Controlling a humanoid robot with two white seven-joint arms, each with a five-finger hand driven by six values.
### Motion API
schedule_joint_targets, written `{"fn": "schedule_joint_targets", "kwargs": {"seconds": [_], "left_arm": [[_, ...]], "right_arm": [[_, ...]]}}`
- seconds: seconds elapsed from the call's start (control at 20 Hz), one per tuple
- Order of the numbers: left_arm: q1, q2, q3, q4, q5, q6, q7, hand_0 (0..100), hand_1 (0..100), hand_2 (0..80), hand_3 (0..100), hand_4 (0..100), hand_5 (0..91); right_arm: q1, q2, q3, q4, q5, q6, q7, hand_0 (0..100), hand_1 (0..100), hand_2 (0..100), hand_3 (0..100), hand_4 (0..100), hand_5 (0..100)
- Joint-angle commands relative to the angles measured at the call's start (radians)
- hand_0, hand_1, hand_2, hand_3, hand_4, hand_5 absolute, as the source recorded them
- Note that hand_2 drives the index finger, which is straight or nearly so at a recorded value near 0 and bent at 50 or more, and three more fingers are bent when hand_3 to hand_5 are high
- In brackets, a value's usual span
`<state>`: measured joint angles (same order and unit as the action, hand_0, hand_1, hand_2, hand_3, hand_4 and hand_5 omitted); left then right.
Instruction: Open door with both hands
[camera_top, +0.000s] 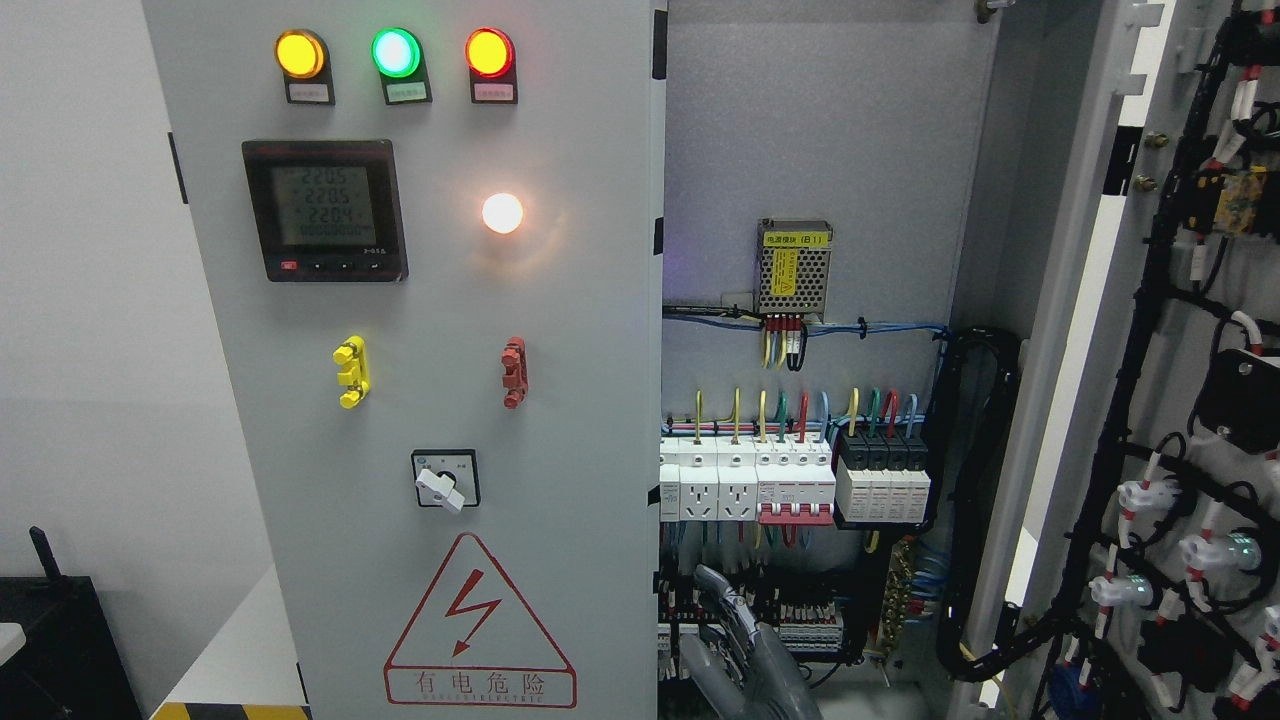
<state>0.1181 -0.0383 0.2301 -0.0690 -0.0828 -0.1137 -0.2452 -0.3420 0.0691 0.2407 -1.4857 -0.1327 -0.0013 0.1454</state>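
Note:
A grey electrical cabinet fills the view. Its left door (560, 420) is closed and carries four lit lamps, a digital meter (325, 210), a rotary switch (445, 480) and a red warning triangle. The right door (1120, 330) is swung wide open to the right, with its wired inner side showing. My right hand (728, 612) rises from the bottom edge just right of the closed door's edge, in front of the cabinet's lower terminals. Its fingers (712, 590) are stretched upward and hold nothing. The left hand is out of view.
Inside the cabinet are a small power supply (795, 265), a row of breakers and sockets (790, 480) and coloured wires. A thick black cable bundle (985, 500) runs down the hinge side. A black object (55, 640) stands at the lower left by the wall.

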Motion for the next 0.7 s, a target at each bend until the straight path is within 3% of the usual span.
{"fn": "schedule_joint_targets", "kwargs": {"seconds": [0.0,0.65], "left_arm": [[0.000,0.000,0.000,0.000,0.000,0.000,0.000,12,39,0.0,0,0,0.0],[0.000,0.000,0.000,0.000,0.000,0.000,0.000,12,39,0.0,0,0,0.0]], "right_arm": [[-0.038,0.006,0.009,0.091,-0.011,0.000,0.009,12,39,0,0,0,0],[-0.089,-0.002,0.011,0.127,-0.068,-0.002,0.022,12,39,0,0,0,0]]}}
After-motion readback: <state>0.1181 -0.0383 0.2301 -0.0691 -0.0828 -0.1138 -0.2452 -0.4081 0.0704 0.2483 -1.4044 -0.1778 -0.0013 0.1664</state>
